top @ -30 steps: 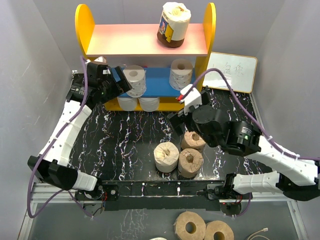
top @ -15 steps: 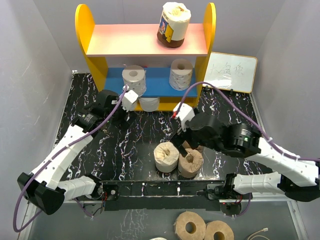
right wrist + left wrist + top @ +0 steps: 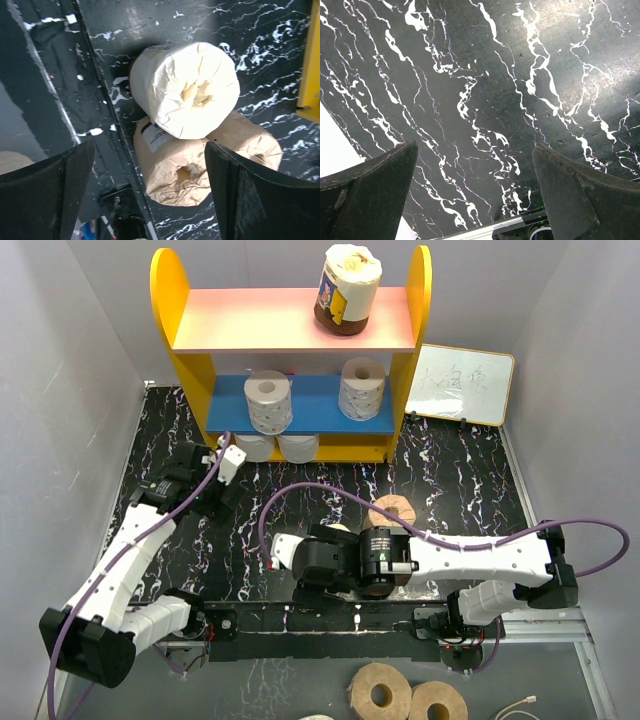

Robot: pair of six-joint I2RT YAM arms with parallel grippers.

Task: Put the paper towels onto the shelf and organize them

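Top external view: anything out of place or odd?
Yes: two tan hollow-cored rolls lie beyond the black marble-patterned table's near edge, below the arm bases, apart from the wrapped tan rolls on the table and the yellow-sided shelf. Nothing looks spilled or damaged.

The shelf (image 3: 168,300) is showing yellow side panels, a pink-orange upper board and a blue lower board. On its upper board, the banded roll (image 3: 348,288) is wearing cream paper with a dark brown band and a yellow label. On its blue board, two white rolls (image 3: 268,402) are standing. In front of the shelf, the table (image 3: 450,480) is showing black with white marble veins, and the tan rolls (image 3: 175,170) are showing cream and beige wrappers.
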